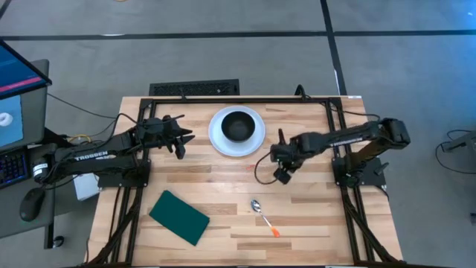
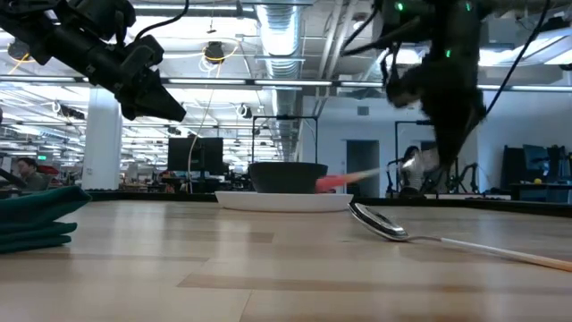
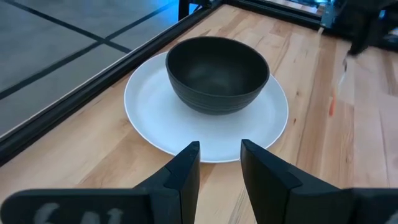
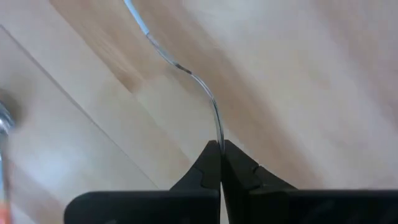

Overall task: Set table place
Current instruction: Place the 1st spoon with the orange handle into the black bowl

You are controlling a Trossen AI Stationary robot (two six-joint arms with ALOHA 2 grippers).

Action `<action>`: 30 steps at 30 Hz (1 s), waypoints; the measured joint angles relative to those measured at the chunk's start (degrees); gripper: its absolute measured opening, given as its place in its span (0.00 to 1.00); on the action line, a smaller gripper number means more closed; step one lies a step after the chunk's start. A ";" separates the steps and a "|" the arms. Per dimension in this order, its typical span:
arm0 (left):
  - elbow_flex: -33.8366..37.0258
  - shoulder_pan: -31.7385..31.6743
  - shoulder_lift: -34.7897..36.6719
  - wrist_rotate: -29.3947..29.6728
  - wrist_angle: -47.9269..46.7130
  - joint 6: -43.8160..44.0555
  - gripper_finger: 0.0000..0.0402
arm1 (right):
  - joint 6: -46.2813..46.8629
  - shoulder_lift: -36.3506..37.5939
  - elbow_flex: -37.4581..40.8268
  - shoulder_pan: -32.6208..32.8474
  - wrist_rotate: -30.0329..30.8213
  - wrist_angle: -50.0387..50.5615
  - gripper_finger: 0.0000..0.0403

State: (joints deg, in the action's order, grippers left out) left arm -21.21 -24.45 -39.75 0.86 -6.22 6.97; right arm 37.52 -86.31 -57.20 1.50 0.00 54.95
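From above, one white plate (image 1: 236, 132) sits at the far middle of the table (image 1: 312, 223), with one black bowl (image 1: 238, 125) on it. The left gripper (image 1: 181, 141) hangs just left of the plate, the right gripper (image 1: 283, 165) a little right and nearer. One spoon (image 1: 263, 216) with an orange handle tip lies on the near side, its long axis running from the bowl end out to the near right; the right arm looks the closer one to it. One green pad (image 1: 179, 217) lies near left.

Level across the table, the spoon (image 2: 420, 234) lies in front of the plate (image 2: 284, 201), both grippers raised above the wood.

From the left wrist, the fingers (image 3: 186, 171) are spread apart, aimed at the plate (image 3: 155, 118).

From the right wrist, the fingers (image 4: 208, 163) are pressed together, pinching a thin silvery wire-like piece (image 4: 196, 81) I cannot identify.
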 joint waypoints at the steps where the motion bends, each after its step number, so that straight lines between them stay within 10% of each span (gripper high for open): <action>1: 0.00 -0.01 0.01 0.00 0.16 0.21 0.26 | -1.48 0.18 -2.29 -0.54 0.25 5.11 0.05; 12: 0.00 0.00 0.00 0.00 0.84 1.07 0.26 | -19.67 -5.20 -24.05 -10.28 0.21 35.34 0.05; 30: 0.00 0.00 0.00 0.00 3.24 0.13 0.26 | -73.39 -20.03 -32.33 -21.58 13.99 35.06 0.05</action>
State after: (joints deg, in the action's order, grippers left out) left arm -21.21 -24.45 -39.75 0.86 -2.98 7.09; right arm -35.87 -106.33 -89.54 -20.09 13.99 90.02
